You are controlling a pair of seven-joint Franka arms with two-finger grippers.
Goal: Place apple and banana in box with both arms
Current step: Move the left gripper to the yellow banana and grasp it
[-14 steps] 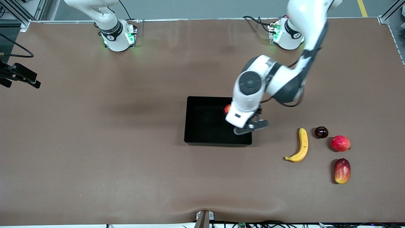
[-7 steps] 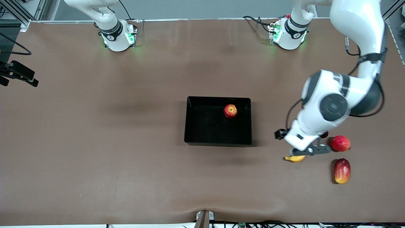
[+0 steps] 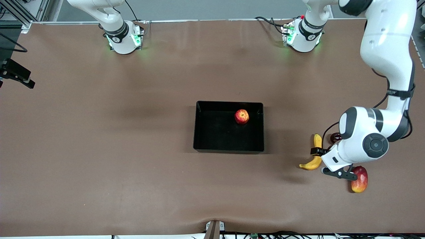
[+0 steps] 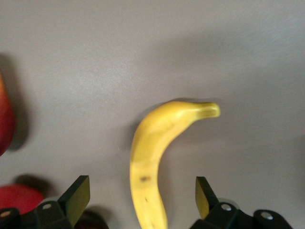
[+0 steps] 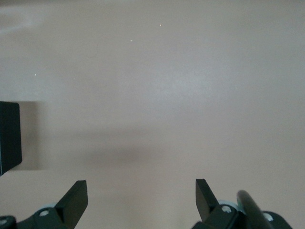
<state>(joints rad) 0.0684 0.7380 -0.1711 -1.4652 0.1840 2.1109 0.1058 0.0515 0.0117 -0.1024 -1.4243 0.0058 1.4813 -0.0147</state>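
The shallow glossy black plastic box (image 3: 228,127) sits in the middle of the brown tabletop (image 3: 132,149). Inside it, close to the wall toward the left arm's end and in the half farther from the front camera, rests the small round red apple with yellow streaks (image 3: 241,116), alone in the tray.

The curved yellow banana with darker tips (image 3: 315,153) lies flat on the tabletop, well apart from the box toward the left arm's end. The white left arm reaches down over it, and the left gripper (image 4: 143,195) hangs above the banana with its jaws spread wide, one dark finger (image 4: 76,193) on each side of the fruit and neither touching it.

Just beside the banana sit a dark red round fruit (image 3: 334,136), mostly hidden under the arm, and an oblong red-and-yellow mango-like fruit (image 3: 360,179), nearer the front camera.

The right gripper (image 5: 141,196) hangs over bare tabletop at the right arm's end, jaws wide apart and holding nothing.
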